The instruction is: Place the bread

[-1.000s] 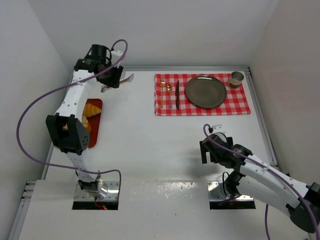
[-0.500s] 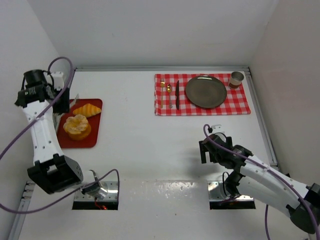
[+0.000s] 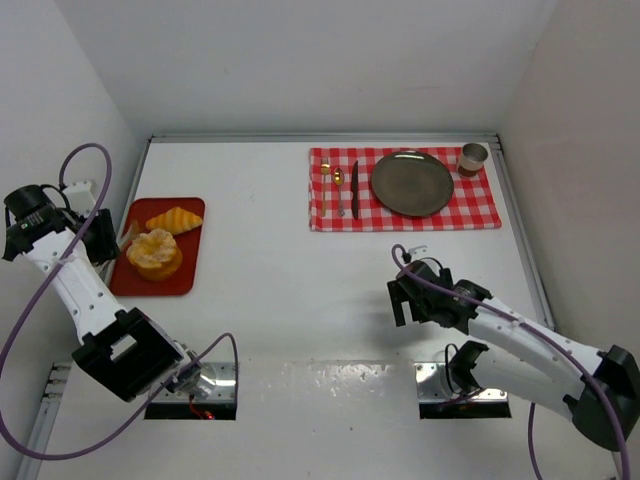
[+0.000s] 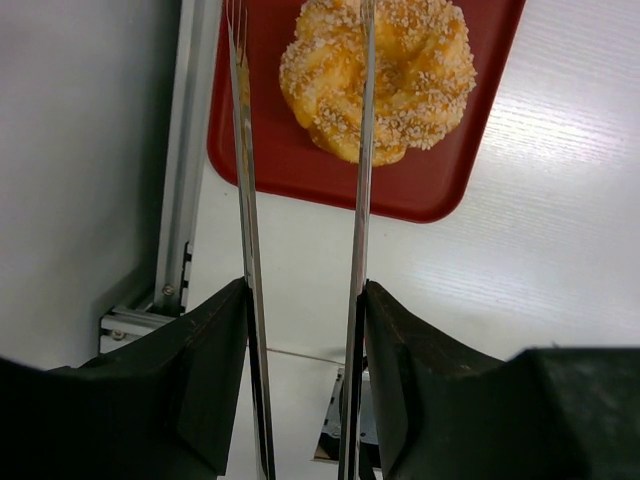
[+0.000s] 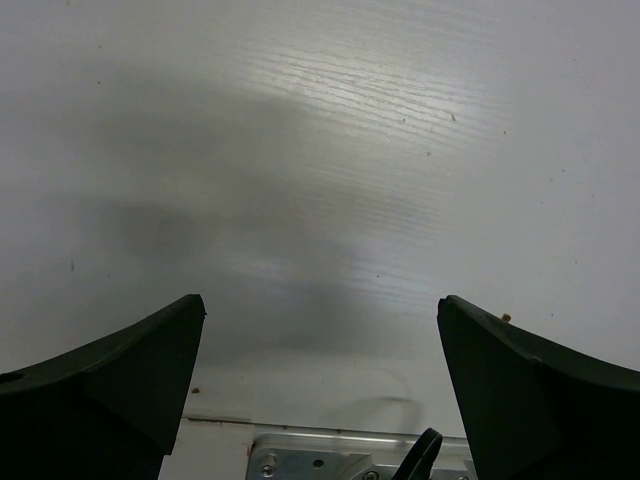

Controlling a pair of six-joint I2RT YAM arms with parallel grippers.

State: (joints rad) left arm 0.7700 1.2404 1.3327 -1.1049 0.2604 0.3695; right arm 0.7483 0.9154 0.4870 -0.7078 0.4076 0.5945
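Observation:
A round sesame bun (image 3: 154,254) and a croissant (image 3: 173,219) lie on a red tray (image 3: 190,277) at the table's left edge. My left gripper (image 3: 104,236) hovers by the tray's left rim, shut on metal tongs (image 3: 128,232). In the left wrist view the tongs (image 4: 245,200) stand apart, their tips over the tray (image 4: 290,170) and the bun's (image 4: 378,75) left half; I cannot tell if they touch it. My left gripper (image 4: 305,290) grips them low in that view. My right gripper (image 3: 403,300) is open and empty above bare table, also in its wrist view (image 5: 320,310).
A red checkered cloth (image 3: 490,210) at the back right holds a dark plate (image 3: 412,183), a knife (image 3: 354,189), a fork (image 3: 339,190) and a brown cup (image 3: 472,158). A metal rail (image 4: 185,150) runs along the table's left edge beside the tray.
My left arm has swung from the table's back left corner out and down to the tray's left side with the tongs. My right gripper has shifted slightly left.

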